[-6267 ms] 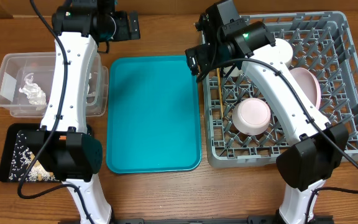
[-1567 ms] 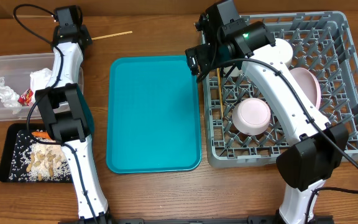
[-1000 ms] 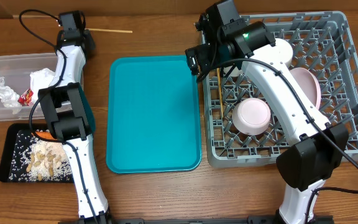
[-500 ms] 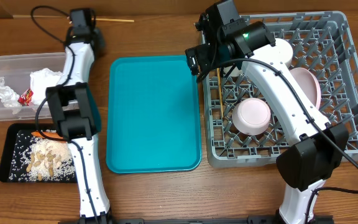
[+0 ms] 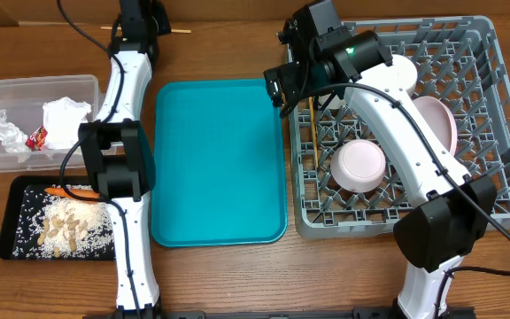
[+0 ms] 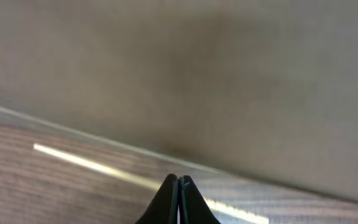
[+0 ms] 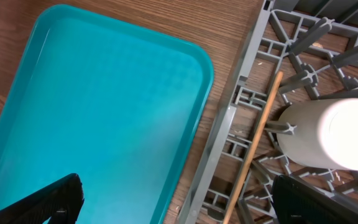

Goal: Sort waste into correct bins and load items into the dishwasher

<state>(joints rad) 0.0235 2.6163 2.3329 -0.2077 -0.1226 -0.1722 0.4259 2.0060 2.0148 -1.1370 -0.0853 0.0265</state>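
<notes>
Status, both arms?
Left tool shut near thin wooden chopstick, far side. Right tool open, at large grey plastic dish rack's edge. Nothing in the way.

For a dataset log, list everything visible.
teal tray: 1, teal, centre
tub: 1, clear, back-left
tissue: 2, white, tub
wrapper: 1, red, tub
black tray: 1, black, front-left
peanuts: several, tan, inside
rice: many, white, inside
carrot: 1, orange, inside
dish rack: 1, grey, right
bowl: 1, pinkish-white, rack
plate: 1, pink, rack
cup: 1, white, rack
racked chopstick: 1, wooden, rack
loose chopstick: 1, wooden, table
left gripper: black, shut
right gripper: black, open
</notes>
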